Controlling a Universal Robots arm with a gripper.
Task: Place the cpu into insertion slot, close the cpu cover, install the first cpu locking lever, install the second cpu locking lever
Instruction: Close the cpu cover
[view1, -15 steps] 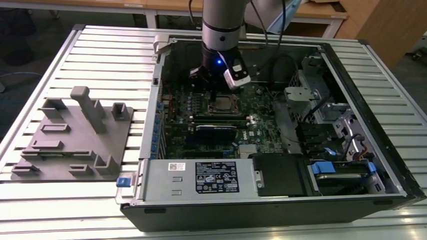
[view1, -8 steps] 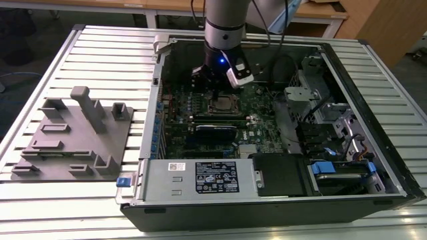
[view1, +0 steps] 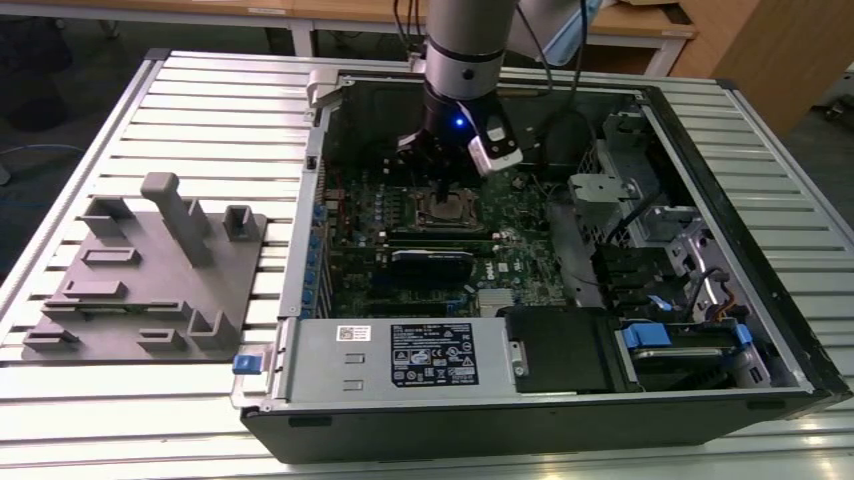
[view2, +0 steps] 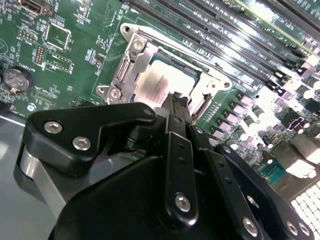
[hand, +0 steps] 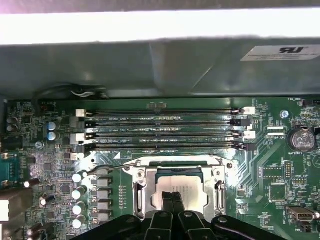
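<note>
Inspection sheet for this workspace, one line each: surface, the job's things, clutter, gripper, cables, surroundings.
Surface: slatted metal table carrying an open computer case, with the motherboard exposed.
Job's things: the cpu sits in the socket. The cpu cover appears to lie flat around it. The state of the levers is unclear.
Clutter: grey fixture block beside the case, on the exterior view's left.
Gripper: the gripper is shut, with its tips over the cpu. Contact cannot be told.
Cables: dark cable by the board's edge.
Surroundings: wooden furniture behind the table.

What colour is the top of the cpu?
The cpu top is pale silvery-grey; the first wrist view shows it best.
</note>
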